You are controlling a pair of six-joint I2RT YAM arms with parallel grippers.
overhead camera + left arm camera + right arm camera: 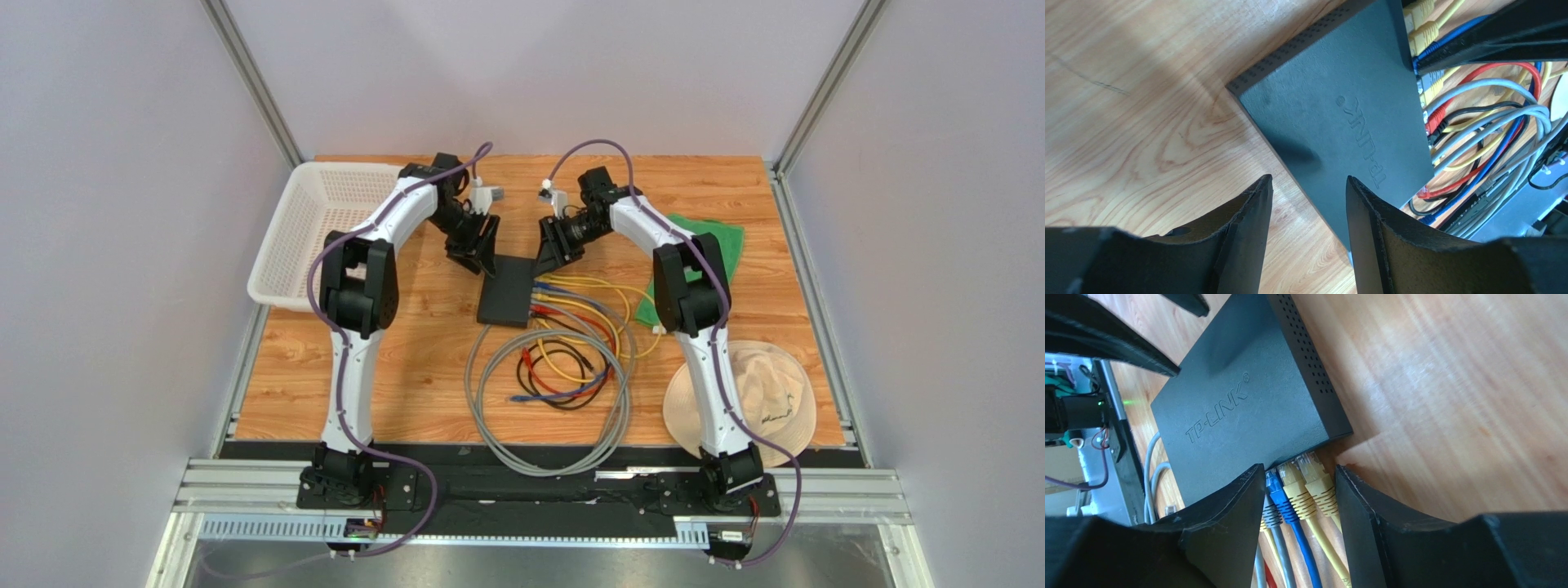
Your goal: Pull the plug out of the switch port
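The switch (507,294) is a flat matte-black box in the middle of the wooden table, also seen as the switch (1339,110) and the switch (1241,410). Several plugs sit in its port row. My right gripper (1300,470) is open and straddles a blue plug (1275,485) and two yellow plugs (1310,473); a grey one is half hidden behind a finger. In the top view the right gripper (552,251) is at the switch's far right corner. My left gripper (1309,179) is open over the switch's opposite long edge, one finger above the box, one above the wood; the left gripper (478,251) holds nothing.
Grey, yellow, red, blue and black cables (552,380) coil on the table in front of the switch. A white basket (313,233) stands at the far left, a green cloth (711,251) at the far right, and a beige hat (748,398) at the near right.
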